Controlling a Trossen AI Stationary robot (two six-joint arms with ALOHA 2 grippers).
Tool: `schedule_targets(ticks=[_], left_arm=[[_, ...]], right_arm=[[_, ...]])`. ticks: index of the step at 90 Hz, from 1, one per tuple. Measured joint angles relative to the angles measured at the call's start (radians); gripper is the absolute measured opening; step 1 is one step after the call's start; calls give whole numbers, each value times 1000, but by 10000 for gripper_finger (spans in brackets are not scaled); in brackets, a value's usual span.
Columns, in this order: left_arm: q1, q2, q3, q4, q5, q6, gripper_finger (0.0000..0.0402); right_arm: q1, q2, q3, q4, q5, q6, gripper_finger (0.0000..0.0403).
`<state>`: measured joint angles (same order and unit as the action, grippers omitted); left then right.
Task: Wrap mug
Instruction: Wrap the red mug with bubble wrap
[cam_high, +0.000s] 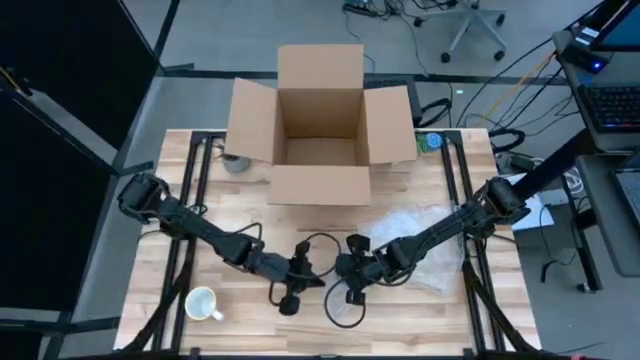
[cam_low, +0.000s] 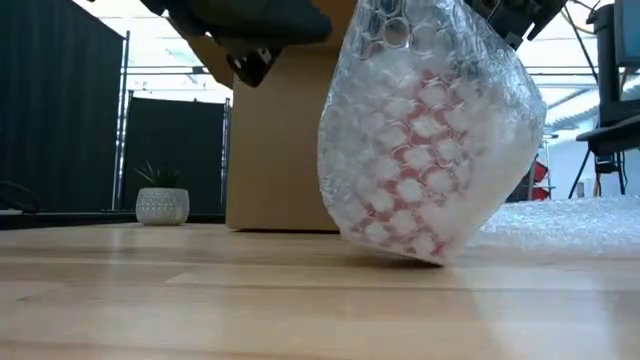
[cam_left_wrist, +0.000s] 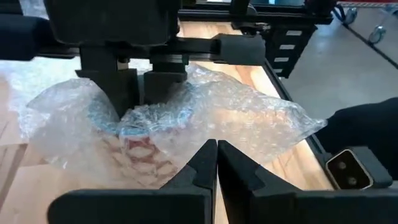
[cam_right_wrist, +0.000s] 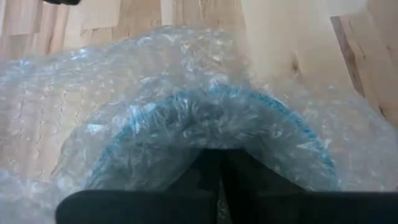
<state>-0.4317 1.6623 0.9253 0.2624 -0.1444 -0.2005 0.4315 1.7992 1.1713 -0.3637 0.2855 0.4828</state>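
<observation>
Right gripper: jaws clamped on the blue-rimmed mug, which is enclosed in bubble wrap at bench centre. Left gripper: jaws closed, empty, just beside the wrapped mug.

Two mugs are showing: one wrapped mug with a blue rim and red pattern, sitting inside bubble wrap near the table centre, and one white mug lying bare at about 7 o'clock. One cardboard box is standing open at 12 o'clock. One small potted plant is sitting beside it. Two arms are working, with two grippers: the left gripper and the right gripper.
</observation>
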Motion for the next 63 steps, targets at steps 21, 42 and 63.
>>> schedule_targets(ticks=[21, 42, 63], left_arm=[[5, 0, 0, -1, 1, 3, 0], [5, 0, 4, -3, 14, 99, 0], [5, -1, 8, -4, 15, 105, 0]], right_arm=[[0, 0, 0, 0, 0, 2, 0], [0, 0, 0, 0, 0, 0, 0], [0, 0, 0, 0, -2, -5, 0]])
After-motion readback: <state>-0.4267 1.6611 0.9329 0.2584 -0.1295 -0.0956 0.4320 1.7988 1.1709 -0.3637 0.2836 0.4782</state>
